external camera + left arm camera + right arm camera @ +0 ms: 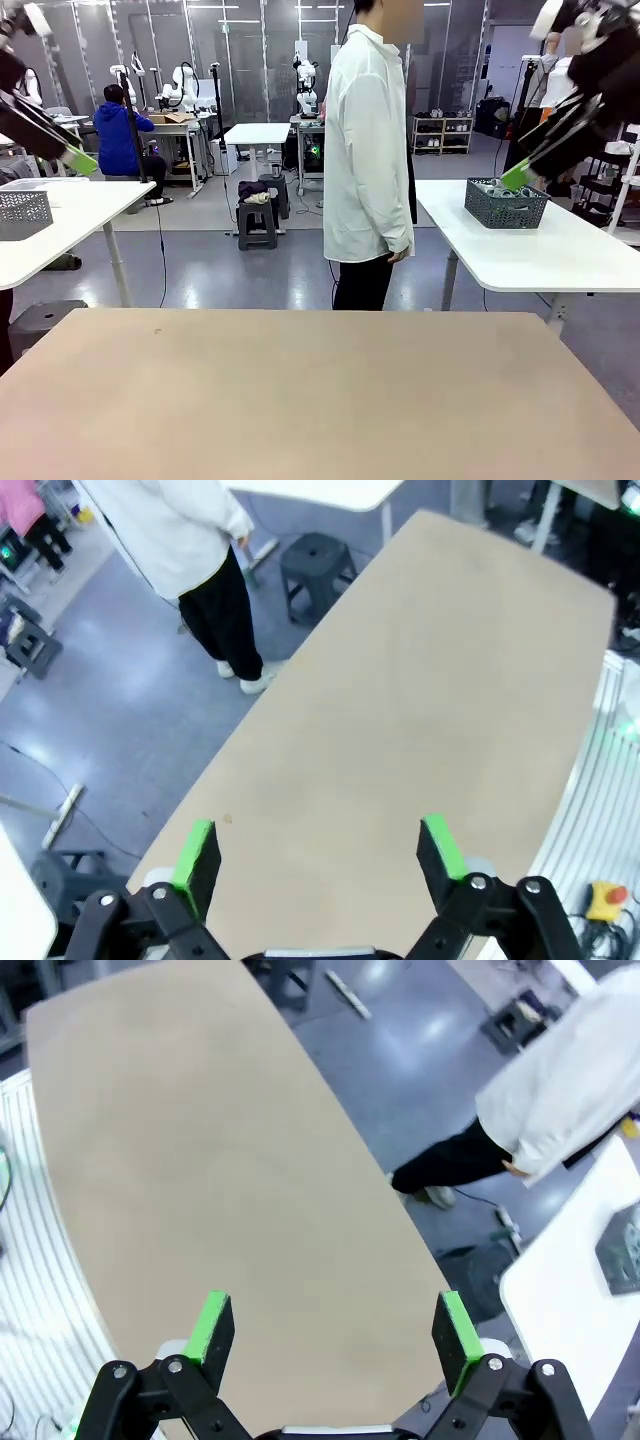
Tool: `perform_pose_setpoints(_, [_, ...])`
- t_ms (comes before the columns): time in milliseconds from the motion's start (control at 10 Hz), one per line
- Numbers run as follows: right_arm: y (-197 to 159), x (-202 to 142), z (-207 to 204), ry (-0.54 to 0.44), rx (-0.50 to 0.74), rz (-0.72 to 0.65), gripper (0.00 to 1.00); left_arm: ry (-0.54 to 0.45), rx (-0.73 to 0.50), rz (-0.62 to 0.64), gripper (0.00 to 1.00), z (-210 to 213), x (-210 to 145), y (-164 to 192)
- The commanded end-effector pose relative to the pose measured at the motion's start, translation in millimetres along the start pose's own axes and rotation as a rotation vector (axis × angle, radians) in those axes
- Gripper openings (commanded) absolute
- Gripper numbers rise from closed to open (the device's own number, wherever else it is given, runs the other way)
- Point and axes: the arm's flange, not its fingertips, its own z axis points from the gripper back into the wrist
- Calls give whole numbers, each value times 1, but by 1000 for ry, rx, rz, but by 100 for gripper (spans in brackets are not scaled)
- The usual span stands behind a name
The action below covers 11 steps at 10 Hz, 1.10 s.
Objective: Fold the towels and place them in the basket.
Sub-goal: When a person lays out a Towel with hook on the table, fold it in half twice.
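Observation:
My left gripper (78, 159) hangs high at the left edge, and in the left wrist view (315, 845) its green pads stand wide apart over bare tan table (400, 710). My right gripper (517, 178) hangs high at the right, open as well (335, 1325), with nothing between its fingers. A dark grey lattice basket (505, 203) with pale things inside stands on a white side table (560, 255) at the far right, apart from my table (320, 400). The towels are out of view.
A person in a white shirt (365, 150) and black trousers stands at the far edge of my table, arms down. A second grey lattice basket (22, 213) sits on a white table at the left. Stools and other tables stand behind.

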Motion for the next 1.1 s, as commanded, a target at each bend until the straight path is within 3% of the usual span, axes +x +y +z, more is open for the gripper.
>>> perform_pose_setpoints(0, [-12, -8, 5, -29, 89, 45, 100, -9, -43, -43, 100, 15, -10, 9])
perform_pose_setpoints(800, [-4, -3, 12, -25, 59, 12, 100, 3, -12, -13, 100, 23, -7, 4])
perform_pose_setpoints(1000, [-19, -1, 37, -54, 133, 45, 100, 26, -56, -53, 100, 48, 1, 16])
